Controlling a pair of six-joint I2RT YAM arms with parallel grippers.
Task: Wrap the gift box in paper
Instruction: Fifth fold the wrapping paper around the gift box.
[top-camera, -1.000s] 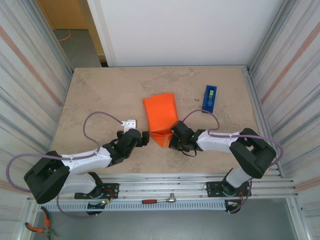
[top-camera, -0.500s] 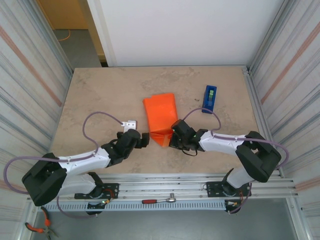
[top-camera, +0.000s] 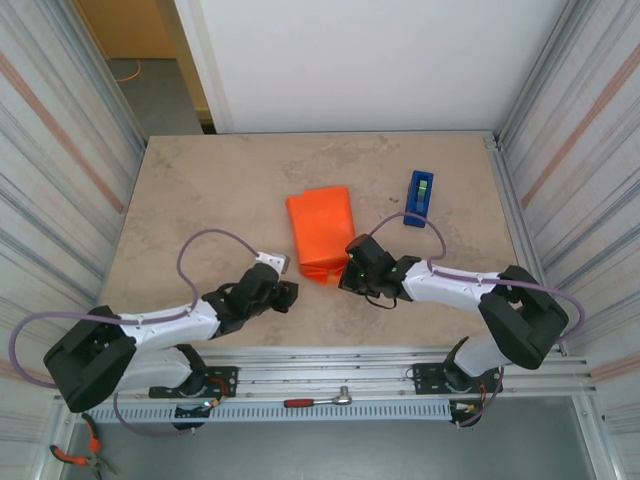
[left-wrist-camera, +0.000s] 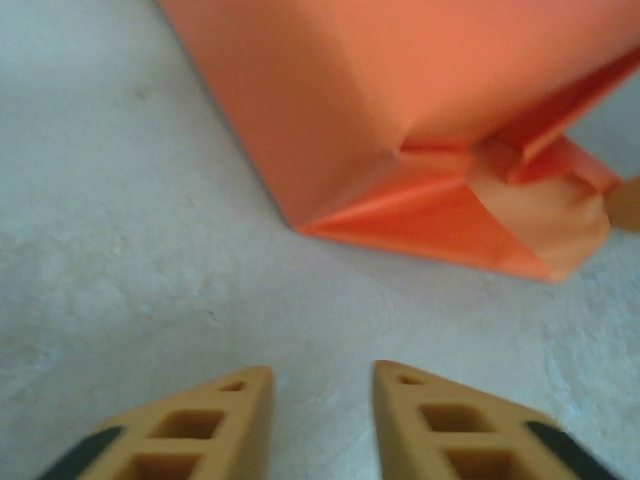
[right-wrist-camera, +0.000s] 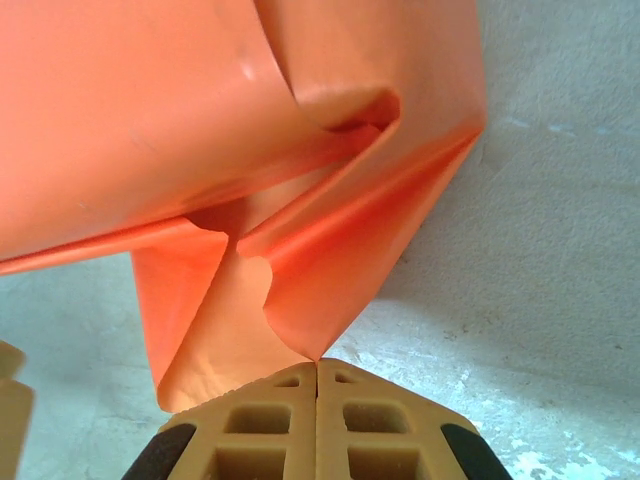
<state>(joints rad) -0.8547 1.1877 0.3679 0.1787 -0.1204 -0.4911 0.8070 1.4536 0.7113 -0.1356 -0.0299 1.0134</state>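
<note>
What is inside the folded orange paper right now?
The paper is folded into a flat bundle. At its near end, overlapping orange flaps and a shadowed gap show; whatever lies inside is covered.

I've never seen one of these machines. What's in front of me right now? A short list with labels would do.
table: beige marbled top
orange paper: folded into a box-shaped parcel mid-table, flaps at the near end not flat
blue tape dispenser: behind and right of the parcel, apart from it
left pincer: slightly open, nothing between its fingers, short of the parcel's near end
right pincer: shut, tips meeting the point of a paper flap; whether it pinches the flap is unclear
</note>
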